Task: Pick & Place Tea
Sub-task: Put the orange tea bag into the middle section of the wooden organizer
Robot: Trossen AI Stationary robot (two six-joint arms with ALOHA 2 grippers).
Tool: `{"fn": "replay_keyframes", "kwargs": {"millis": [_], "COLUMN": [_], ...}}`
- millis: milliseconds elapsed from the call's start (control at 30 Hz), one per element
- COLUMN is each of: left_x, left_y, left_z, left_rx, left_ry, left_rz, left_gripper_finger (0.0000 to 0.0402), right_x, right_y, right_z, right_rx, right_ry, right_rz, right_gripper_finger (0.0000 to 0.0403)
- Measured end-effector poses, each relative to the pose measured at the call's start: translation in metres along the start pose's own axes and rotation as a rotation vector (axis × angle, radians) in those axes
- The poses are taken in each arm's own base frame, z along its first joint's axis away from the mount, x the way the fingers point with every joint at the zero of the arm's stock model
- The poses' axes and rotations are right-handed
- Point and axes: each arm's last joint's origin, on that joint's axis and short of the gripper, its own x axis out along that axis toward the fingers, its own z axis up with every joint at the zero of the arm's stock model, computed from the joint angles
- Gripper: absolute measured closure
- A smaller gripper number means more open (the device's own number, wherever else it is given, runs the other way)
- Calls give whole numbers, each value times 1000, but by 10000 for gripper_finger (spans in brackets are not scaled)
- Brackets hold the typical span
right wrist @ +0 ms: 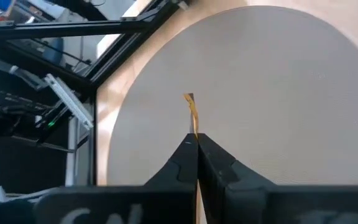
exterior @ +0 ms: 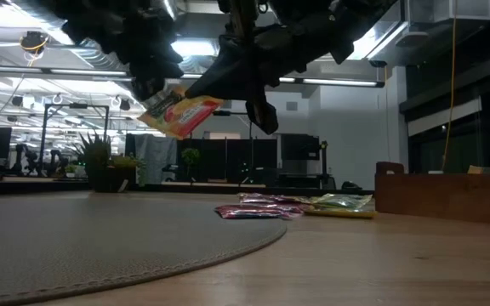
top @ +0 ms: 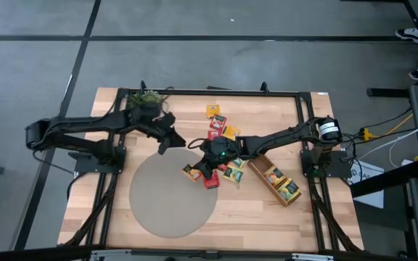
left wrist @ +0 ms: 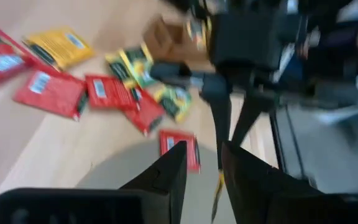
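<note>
Over the far right part of the round grey mat [top: 169, 206], my right gripper [top: 197, 167] is shut on one yellow-and-red tea sachet [exterior: 181, 112], held in the air. My left gripper [top: 182, 143] hovers just to the sachet's far left, open, with nothing between its fingers [left wrist: 173, 171]. Several more red, yellow and green tea sachets [top: 216, 125] lie flat on the wooden table beyond and beside the mat [left wrist: 55, 93]. My right gripper pinches the sachet between its two fingers near one edge [right wrist: 195, 138]. The fingers come from the table's right, slanting down. The sachet sticks out past the fingertips, edge-on in the wrist view [right wrist: 191, 112], tilted and lifted clear above the mat.
A long wooden divided tray [top: 278, 181] lies at the right with a few sachets in it. A small potted plant [top: 145, 101] stands at the far left. Dark frame rails run along the table's edges [top: 209, 91].
</note>
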Motion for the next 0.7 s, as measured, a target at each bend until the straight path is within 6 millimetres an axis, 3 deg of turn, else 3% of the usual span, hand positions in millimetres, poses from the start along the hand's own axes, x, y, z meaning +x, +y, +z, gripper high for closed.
{"fn": "replay_keyframes", "kwargs": {"millis": [167, 367, 500, 700], "left_x": [-10, -14, -15, -12], "left_y": [6, 9, 9, 10], "left_z": [-25, -51, -59, -56], "left_rx": [-100, -221, -322, -477], "left_ry": [-215, -475, -676, -872], "left_rz": [7, -2, 18, 100], "left_gripper_finger": [303, 304, 304, 304], "right_x": [-14, -51, -71, -80], "right_y": [-1, -15, -20, -14], "right_z": [0, 1, 8, 31], "right_rx": [9, 118, 173, 160], "right_ry": [-56, -317, -554, -768], "right_rz": [-81, -139, -185, -145], "right_gripper_finger": [400, 400, 400, 400]}}
